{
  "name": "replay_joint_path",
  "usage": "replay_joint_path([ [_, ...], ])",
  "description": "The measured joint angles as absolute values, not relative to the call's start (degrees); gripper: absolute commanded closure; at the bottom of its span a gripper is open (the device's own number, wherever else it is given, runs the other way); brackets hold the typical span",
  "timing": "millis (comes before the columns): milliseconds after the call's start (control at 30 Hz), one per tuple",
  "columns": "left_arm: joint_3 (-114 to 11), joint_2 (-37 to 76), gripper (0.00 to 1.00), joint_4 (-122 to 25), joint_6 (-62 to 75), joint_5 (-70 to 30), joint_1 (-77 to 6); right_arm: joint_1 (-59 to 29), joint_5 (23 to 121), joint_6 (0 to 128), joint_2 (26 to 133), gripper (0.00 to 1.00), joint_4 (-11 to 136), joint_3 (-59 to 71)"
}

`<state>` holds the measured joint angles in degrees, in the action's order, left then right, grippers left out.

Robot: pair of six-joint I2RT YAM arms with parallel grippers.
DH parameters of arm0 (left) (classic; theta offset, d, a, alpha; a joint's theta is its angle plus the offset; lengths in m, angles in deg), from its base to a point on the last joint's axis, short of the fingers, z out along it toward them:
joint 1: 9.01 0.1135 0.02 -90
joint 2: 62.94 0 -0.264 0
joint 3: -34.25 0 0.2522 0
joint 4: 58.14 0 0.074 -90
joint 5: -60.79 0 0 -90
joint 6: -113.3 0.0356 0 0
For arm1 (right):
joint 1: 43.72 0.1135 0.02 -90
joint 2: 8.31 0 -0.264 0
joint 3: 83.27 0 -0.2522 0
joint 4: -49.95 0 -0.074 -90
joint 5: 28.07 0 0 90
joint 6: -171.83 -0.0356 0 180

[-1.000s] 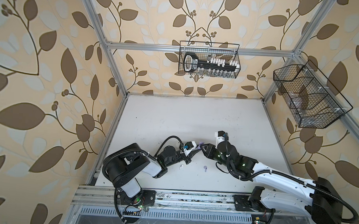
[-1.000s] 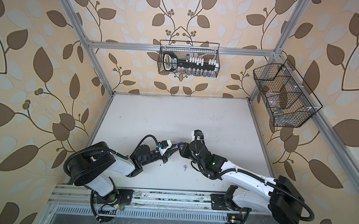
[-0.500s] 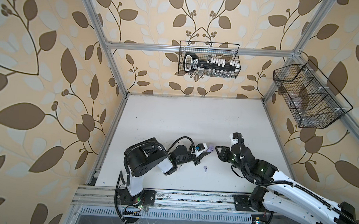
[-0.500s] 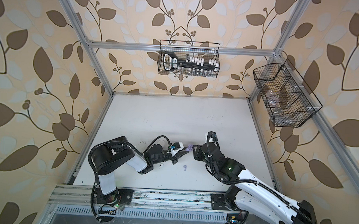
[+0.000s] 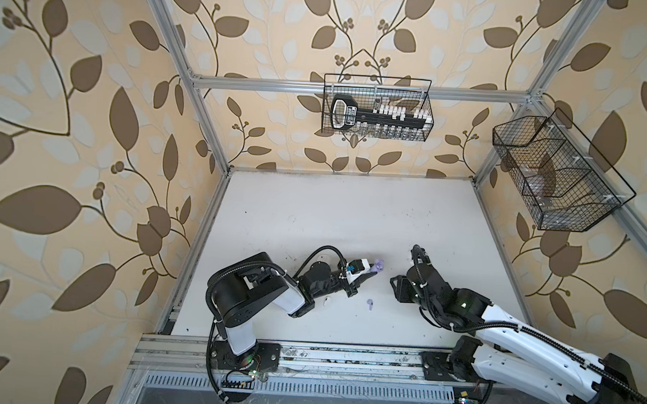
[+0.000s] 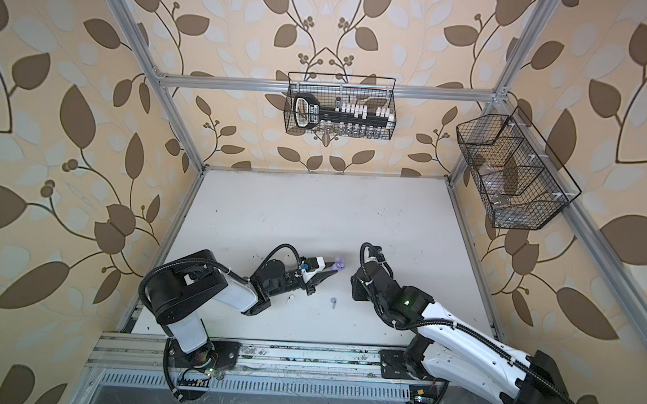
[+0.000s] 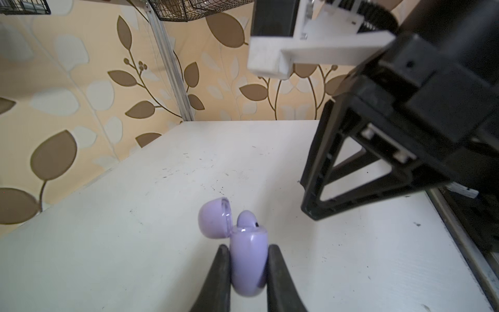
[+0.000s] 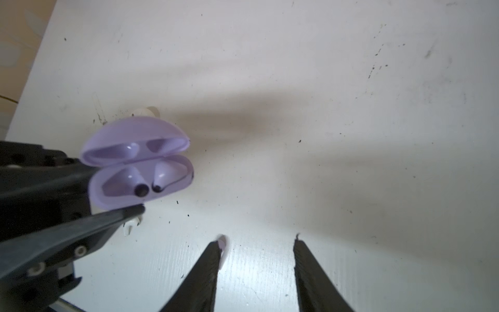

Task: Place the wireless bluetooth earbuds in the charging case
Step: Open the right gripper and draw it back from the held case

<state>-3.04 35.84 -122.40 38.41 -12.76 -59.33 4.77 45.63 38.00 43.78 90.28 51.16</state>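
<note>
We're looking down into a robot test cell, a lab rig by the look of it. An aluminium frame (image 5: 357, 89) boxes in a white desk (image 5: 332, 218), with leaf-print wallpaper (image 5: 74, 124) on every wall. The left arm (image 5: 250, 293) and right arm (image 5: 514, 339) are bolted to a rail (image 5: 326, 355) along the near edge. A far basket (image 5: 376, 107) of black wire hangs off the frame, and a right basket (image 5: 559, 175) too, its contents hard to make out.

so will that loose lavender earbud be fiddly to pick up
Likely. The earbud is tiny beside the right end effector, so probably light and quick to skid if nudged. Its smooth rounded plastic may slip or pivot when pinched.
</note>
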Motion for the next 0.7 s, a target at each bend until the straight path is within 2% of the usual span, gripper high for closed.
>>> replay_joint_path([
  [333, 4.08, 28.67, 1.0, -122.22, 39.57, -12.72, -55.79, 12.28, 46.57, 37.5, 54.08, 0.55, 88.03, 51.13],
  [700, 10.05, 20.58, 1.0, -122.11, 38.89, -13.14, -52.38, 13.36, 48.45, 37.19, 63.1, 0.56, 84.09, 49.67],
])
